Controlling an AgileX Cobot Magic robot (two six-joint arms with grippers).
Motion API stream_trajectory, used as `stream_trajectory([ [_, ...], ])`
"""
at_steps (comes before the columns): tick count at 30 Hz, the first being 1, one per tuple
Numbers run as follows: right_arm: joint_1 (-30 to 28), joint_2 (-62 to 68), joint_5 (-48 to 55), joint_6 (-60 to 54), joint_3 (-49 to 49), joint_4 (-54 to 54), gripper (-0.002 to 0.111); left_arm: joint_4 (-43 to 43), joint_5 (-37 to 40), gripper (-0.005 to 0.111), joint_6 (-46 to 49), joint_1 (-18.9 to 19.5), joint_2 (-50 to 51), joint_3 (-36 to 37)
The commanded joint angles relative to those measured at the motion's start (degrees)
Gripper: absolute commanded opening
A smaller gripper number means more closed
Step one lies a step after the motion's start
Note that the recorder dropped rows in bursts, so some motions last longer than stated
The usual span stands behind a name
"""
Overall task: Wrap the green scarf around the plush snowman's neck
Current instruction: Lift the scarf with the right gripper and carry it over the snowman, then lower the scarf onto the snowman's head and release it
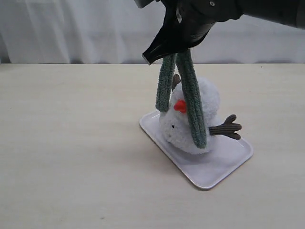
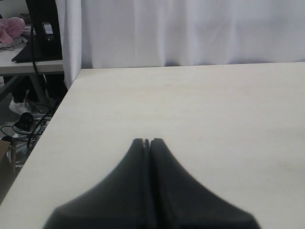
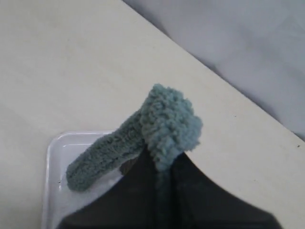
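Note:
The plush snowman [image 1: 212,100] lies tilted on a white tray [image 1: 224,164], with its orange nose [image 1: 180,106] facing the camera and one brown twig arm [image 1: 227,129] sticking out to the right. Above it, my right gripper [image 1: 170,50] is shut on the fold of the green scarf [image 1: 192,102]. The scarf's two strands hang down in front of the snowman's face and body. In the right wrist view the scarf [image 3: 167,119] bunches out of the shut gripper [image 3: 162,164]. The neck is hidden behind the strands. My left gripper [image 2: 147,141] is shut and empty over bare table.
The tray's rim [image 3: 53,143] shows below the hanging scarf. The light wooden table [image 1: 71,143] stretches left of the tray. A white curtain [image 1: 71,28] hangs behind. Past the table's left edge [image 2: 52,124] are cables and a desk.

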Motion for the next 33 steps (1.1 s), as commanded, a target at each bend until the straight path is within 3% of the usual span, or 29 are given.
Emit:
stream_trajectory([
  [1, -0.18, 2.71, 2.06, 1.49, 0.24, -7.06, 0.004, 0.12, -0.39, 0.000, -0.38, 0.10, -0.12, 0.09],
  [5, -0.31, 6.47, 9.01, 3.07, 0.24, -14.55, 0.004, 0.12, -0.39, 0.000, -0.38, 0.10, -0.12, 0.09],
  [11, -3.08, 9.04, 14.52, 3.82, 0.48, -15.35, 0.004, 0.12, -0.39, 0.000, -0.38, 0.10, -0.12, 0.09],
  [21, -4.21, 8.77, 12.05, -1.51, 6.99, -12.79, 0.004, 0.12, -0.39, 0.000, -0.38, 0.10, -0.12, 0.09],
  [33, -4.21, 7.54, 13.81, -5.13, 6.99, -11.15, 0.004, 0.12, -0.39, 0.000, -0.38, 0.10, -0.12, 0.09],
])
